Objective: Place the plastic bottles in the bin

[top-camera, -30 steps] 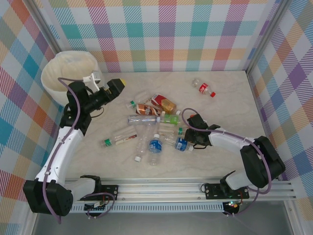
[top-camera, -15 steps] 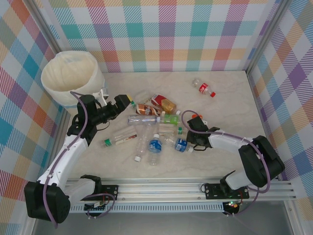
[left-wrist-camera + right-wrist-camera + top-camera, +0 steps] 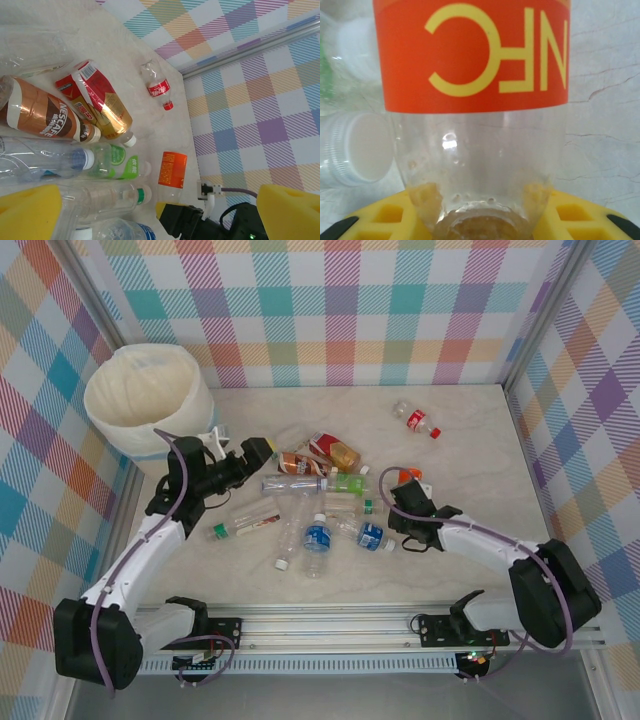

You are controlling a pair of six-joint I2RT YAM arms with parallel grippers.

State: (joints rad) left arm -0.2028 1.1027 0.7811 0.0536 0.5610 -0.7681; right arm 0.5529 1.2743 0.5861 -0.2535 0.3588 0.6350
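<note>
1. From above, start at the bin (image 3: 190,408). What you can see of its inside is plain cream lining, so count the task as far from done. The plastic bottles (image 3: 320,495) lie in a loose heap on the bench (image 3: 480,460), to the right of the bin and apart from it. A red-labelled bottle (image 3: 416,420) lies alone, farther from the bin than the heap. Your left pincer (image 3: 262,448) hangs between the bin and the heap. Your right pincer (image 3: 400,492) is at the side of the heap away from the bin, at an orange-labelled bottle (image 3: 408,477).

2. In the left wrist view, the left pincer (image 3: 160,210) is spread as wide as it goes and grips nothing, with its yellow pads (image 3: 30,210) out at the edges. Beneath it, a brown-labelled bottle (image 3: 42,117), the orange-labelled bottle (image 3: 172,172) and the red-labelled bottle (image 3: 159,90) all rest on the bench, none of them in the bin.

3. In the right wrist view, the right pincer (image 3: 480,222) has narrowed onto the neck end of the orange-labelled bottle (image 3: 472,50). Its pads (image 3: 390,215) lie against both sides, so you appear to have it gripped. I judge this to be the bottle in hand, and it must cross over the heap to reach the bin. Roughly a dozen bottles are left.
</note>
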